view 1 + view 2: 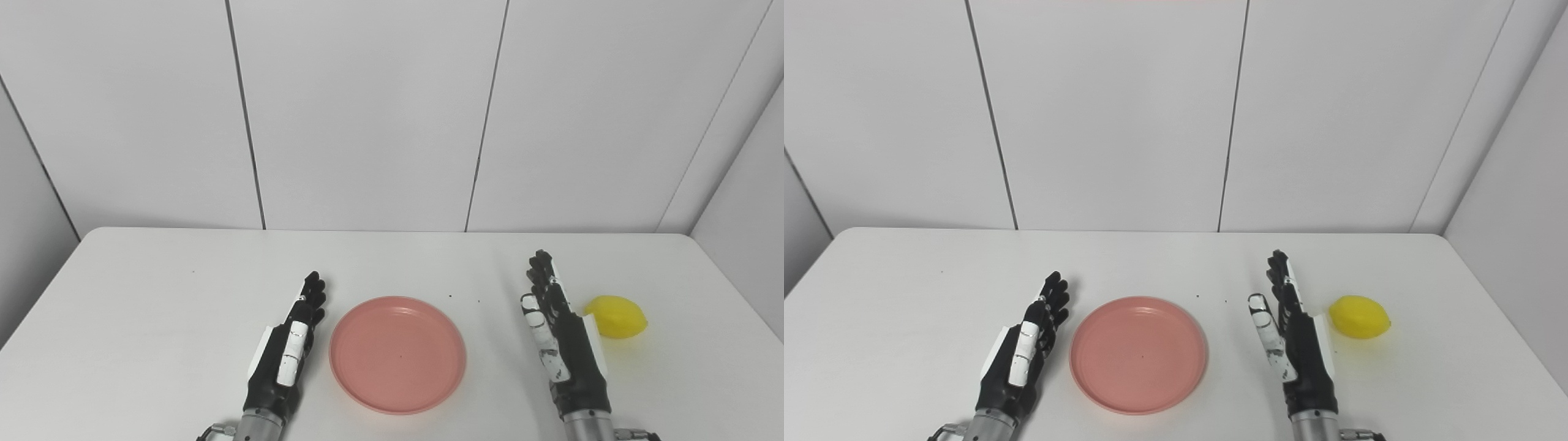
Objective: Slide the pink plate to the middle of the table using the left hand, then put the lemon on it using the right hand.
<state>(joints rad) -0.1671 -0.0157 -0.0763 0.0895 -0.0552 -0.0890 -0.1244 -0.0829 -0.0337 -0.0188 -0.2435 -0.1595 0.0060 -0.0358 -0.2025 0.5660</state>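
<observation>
Here the pink plate (397, 354) lies flat near the middle of the tabletop (153, 294), toward its near edge, with nothing on it. The left robot hand (286, 349) rests just beside the plate's left rim (whether it touches is hard to tell), fingers straight and spread, holding nothing. The right robot hand (560, 334) is likewise flat and empty, between plate and lemon (616, 316), which sits toward the right edge. Both forearms are cut off by the picture's bottom edge.

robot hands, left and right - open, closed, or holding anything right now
Left robot hand: open, holding nothing, beside the pink plate.
Right robot hand: open, holding nothing; the lemon lies beside it.
</observation>
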